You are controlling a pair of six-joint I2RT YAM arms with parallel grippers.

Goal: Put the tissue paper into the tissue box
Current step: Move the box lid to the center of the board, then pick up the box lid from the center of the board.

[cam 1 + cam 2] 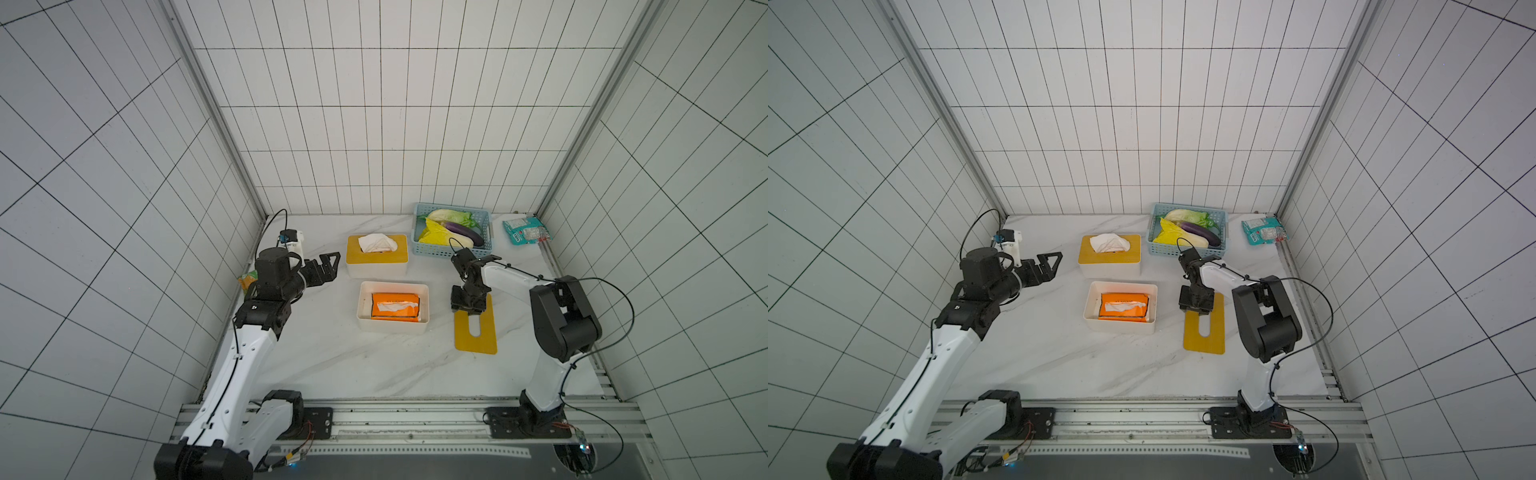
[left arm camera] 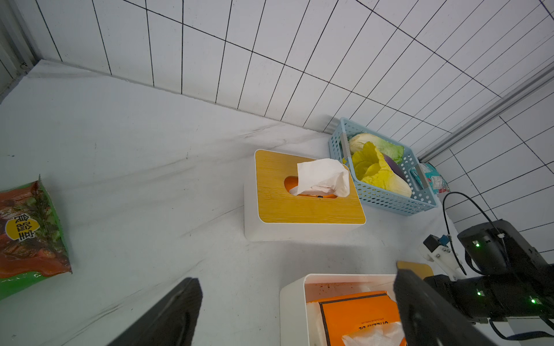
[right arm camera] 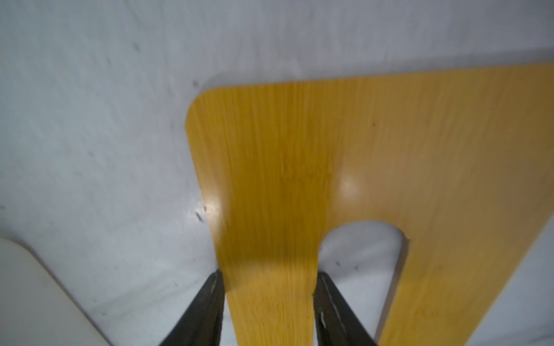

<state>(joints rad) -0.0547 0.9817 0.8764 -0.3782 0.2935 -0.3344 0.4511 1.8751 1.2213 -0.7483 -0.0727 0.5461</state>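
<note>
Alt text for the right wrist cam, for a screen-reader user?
The right claw grips a yellow wooden lid lying on the white marble table, one finger at the lid's outer edge and one inside its rounded slot. A white box corner is partly in view.
</note>
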